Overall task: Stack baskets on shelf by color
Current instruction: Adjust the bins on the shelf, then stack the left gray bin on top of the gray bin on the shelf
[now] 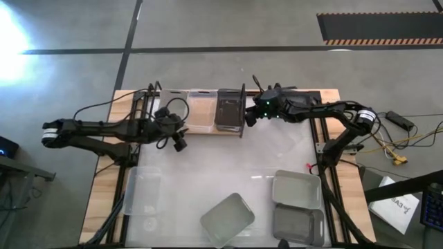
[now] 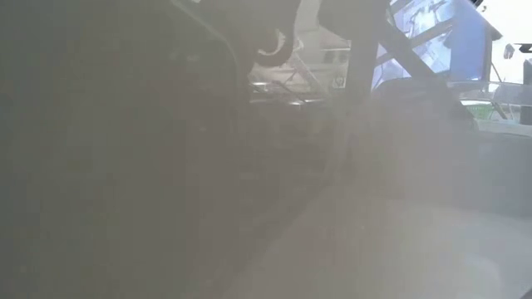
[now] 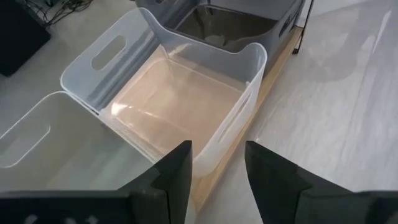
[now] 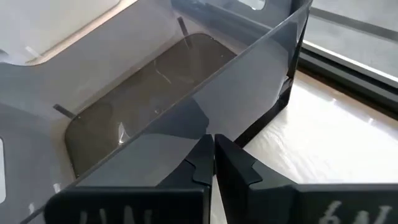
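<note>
Up on the shelf (image 1: 208, 131), we see our right end effector (image 4: 213, 163) shut just outside the dark grey basket's (image 1: 228, 111) wall, while our left end effector (image 3: 217, 171) hangs parted beside the whitish basket (image 3: 186, 99).

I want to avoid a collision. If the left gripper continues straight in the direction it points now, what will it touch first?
Most likely the near wall of the whitish basket on the shelf. The left gripper is open and points at that rim, with the dark grey basket behind. How near it is, is hard to judge.
</note>
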Robot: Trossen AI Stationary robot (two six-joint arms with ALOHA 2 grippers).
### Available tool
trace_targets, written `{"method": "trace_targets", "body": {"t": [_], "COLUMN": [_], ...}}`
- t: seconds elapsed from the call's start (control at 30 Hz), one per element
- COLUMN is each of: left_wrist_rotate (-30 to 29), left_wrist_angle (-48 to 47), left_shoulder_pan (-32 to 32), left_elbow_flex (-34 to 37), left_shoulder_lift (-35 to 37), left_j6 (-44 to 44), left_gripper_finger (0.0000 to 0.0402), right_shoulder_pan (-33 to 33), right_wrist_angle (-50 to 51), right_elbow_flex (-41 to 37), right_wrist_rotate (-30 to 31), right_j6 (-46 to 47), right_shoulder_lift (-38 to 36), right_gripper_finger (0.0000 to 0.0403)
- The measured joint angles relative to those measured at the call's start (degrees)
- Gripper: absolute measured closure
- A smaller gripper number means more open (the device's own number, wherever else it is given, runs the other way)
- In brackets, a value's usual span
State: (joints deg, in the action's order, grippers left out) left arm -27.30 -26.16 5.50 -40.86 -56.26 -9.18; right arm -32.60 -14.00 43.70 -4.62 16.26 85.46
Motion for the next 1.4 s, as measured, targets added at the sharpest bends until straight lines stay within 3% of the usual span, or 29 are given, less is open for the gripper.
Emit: {"method": "trace_targets", "body": {"t": [0.37, 0.47, 0.63, 0.73, 0.97, 1.23, 1.4], "left_wrist_rotate": [-2.75, -3.11, -2.98, -2.96, -3.09, -6.31, -6.3], "left_wrist_angle": [0.67, 0.46, 0.22, 1.96, 7.6, 10.67, 9.02], "left_shoulder_pan": [-0.04, -0.05, -3.67, -8.91, -24.35, -38.87, -45.12], "left_elbow_flex": [-1.58, -2.73, -4.09, -4.25, -4.67, -11.48, -19.7], "left_shoulder_lift": [-0.1, 1.55, 4.3, 4.58, -1.32, -16.39, -25.91], "left_j6": [0.92, 2.42, 9.54, 12.89, 18.23, 16.38, 9.46], "left_gripper_finger": [0.0269, 0.0269, 0.0269, 0.0269, 0.0269, 0.0269, 0.0269], "right_shoulder_pan": [0.07, 1.04, 5.72, 12.17, 35.86, 58.96, 67.59], "right_wrist_angle": [2.69, 7.16, 17.66, 21.35, 21.79, 15.72, 6.28], "right_elbow_flex": [0.18, 0.18, 0.18, -0.02, -0.76, -0.85, -0.31], "right_wrist_rotate": [0.72, 4.93, 17.3, 22.89, 37.01, 52.94, 56.15], "right_j6": [-2.54, -4.21, -6.11, -5.36, -0.56, 5.23, 5.76], "right_shoulder_lift": [-5.6, -9.75, -17.87, -22.05, -24.98, -17.12, -10.44], "right_gripper_finger": [0.0394, 0.0394, 0.0394, 0.0394, 0.0394, 0.0394, 0.0394]}}
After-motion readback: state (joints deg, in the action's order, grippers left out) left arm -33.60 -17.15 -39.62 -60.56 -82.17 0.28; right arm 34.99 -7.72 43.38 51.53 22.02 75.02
